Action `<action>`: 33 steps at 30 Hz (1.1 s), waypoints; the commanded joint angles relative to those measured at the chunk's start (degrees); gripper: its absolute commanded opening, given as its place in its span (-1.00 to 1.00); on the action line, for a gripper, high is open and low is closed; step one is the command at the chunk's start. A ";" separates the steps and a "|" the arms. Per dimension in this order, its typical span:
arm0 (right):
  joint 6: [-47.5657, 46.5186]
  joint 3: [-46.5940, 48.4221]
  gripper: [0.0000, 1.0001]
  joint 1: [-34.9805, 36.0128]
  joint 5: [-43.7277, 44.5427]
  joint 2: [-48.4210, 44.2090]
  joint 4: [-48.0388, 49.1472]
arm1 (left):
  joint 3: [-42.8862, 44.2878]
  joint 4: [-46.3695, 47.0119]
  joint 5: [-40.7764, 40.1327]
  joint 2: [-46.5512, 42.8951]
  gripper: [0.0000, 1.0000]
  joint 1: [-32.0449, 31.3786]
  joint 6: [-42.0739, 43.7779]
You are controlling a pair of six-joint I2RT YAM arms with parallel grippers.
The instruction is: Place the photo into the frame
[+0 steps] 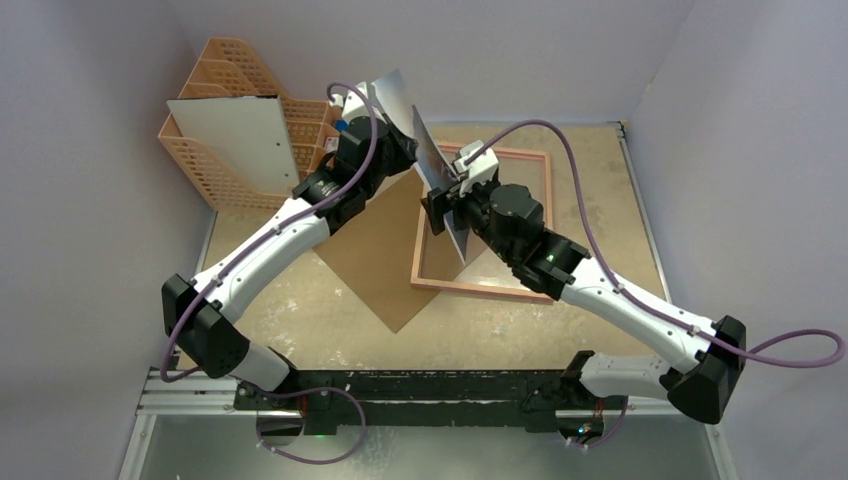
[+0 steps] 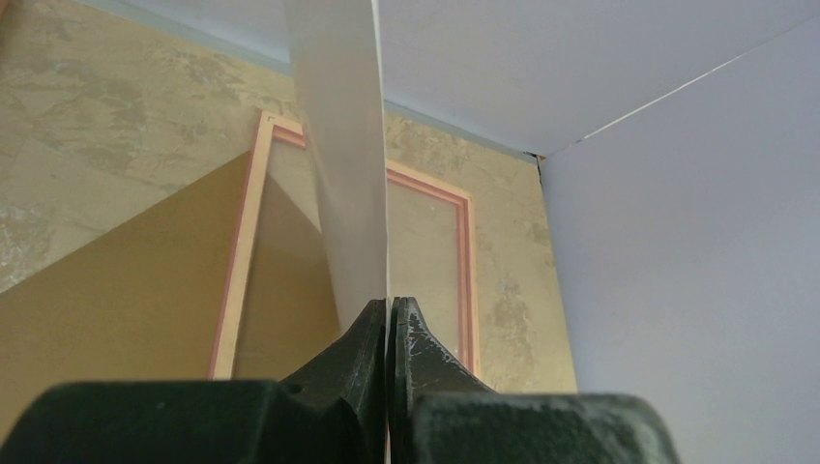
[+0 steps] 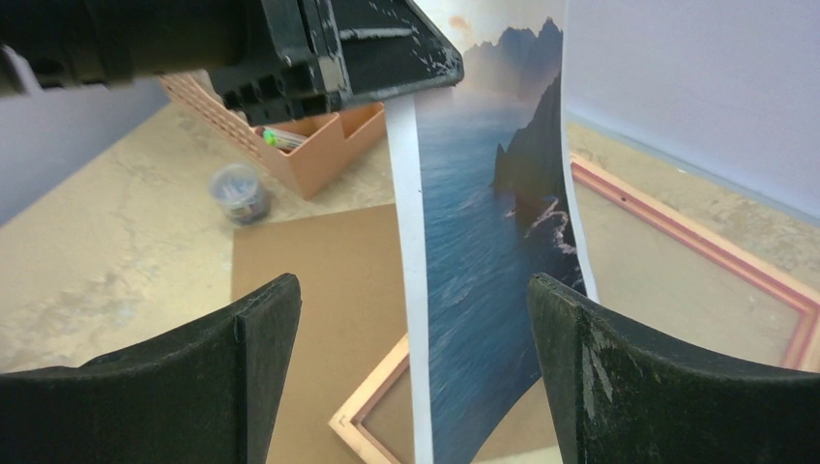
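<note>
Photo (image 3: 483, 251) hangs upright over frame (image 3: 696, 240), whose edge overlaps brown backing board (image 3: 319, 261).

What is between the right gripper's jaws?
The photo, hanging from the shut left gripper, passes between the jaws of the open right gripper; right wrist view shows it.

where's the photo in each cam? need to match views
Top external: the photo is upper centre, held up on edge between the two wrists.
Left wrist: the photo shows its white back, running from top centre down into the shut left gripper.
Right wrist: the photo is centre, printed side showing, inside the open right gripper.
Shared landmark: the frame, flat on the table.
</note>
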 commanded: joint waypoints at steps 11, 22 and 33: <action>-4.56 0.39 0.48 6.66 20.41 7.92 7.76 | -2.67 4.04 1.40 -7.13 -1.00 0.45 -1.93; -4.70 3.04 -0.26 8.04 29.16 11.79 8.71 | -3.43 3.72 1.11 -7.49 -1.00 0.47 -2.62; -4.00 3.44 -1.00 7.97 25.89 11.01 7.74 | -3.57 4.18 0.61 -8.46 -0.56 0.42 -0.97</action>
